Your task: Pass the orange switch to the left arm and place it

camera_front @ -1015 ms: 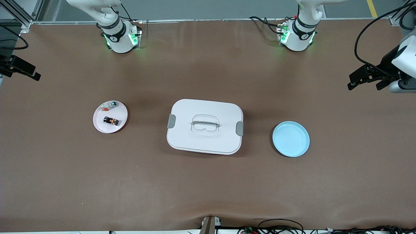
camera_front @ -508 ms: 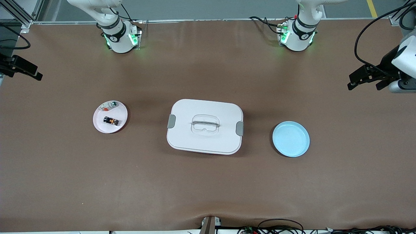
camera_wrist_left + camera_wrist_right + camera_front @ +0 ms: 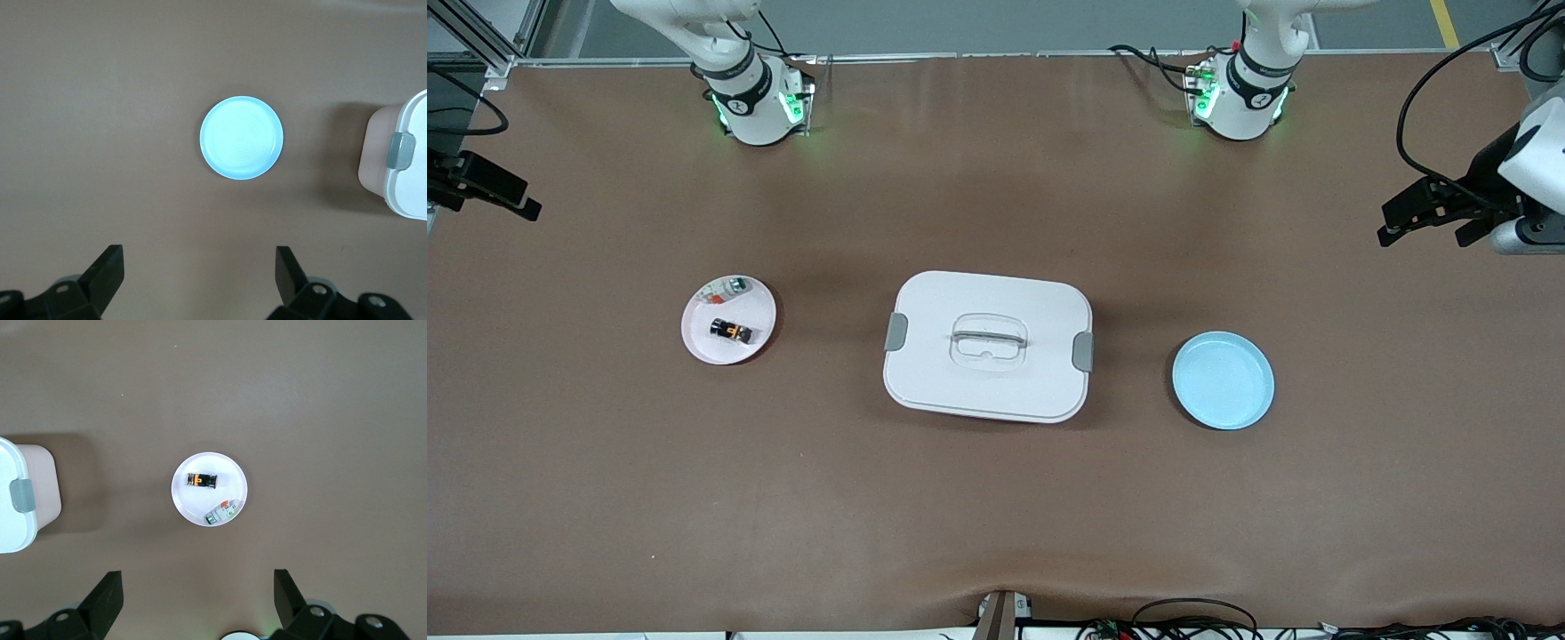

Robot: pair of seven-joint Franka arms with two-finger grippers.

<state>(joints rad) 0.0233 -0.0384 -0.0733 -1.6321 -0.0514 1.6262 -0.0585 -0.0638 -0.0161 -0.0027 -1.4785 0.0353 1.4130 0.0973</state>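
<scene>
The orange switch [image 3: 731,332], a tiny black part with an orange end, lies on a small white plate [image 3: 704,341] toward the right arm's end of the table; it also shows in the right wrist view [image 3: 201,480]. The white box [image 3: 987,373] with grey latches stands mid-table, its lid shut. My right gripper [image 3: 197,587] is open and empty, high over the table beside that plate. My left gripper [image 3: 199,267] is open and empty, high over the table beside the blue plate [image 3: 241,147]. In the front view both hands show only at the side edges.
A small white piece with red-orange and green bits [image 3: 727,286] shares the white plate. The empty blue plate [image 3: 1223,380] lies toward the left arm's end. Cables run along the table edge nearest the front camera.
The right gripper is still at the edge of the front view. The left arm and the things on the table have not moved.
</scene>
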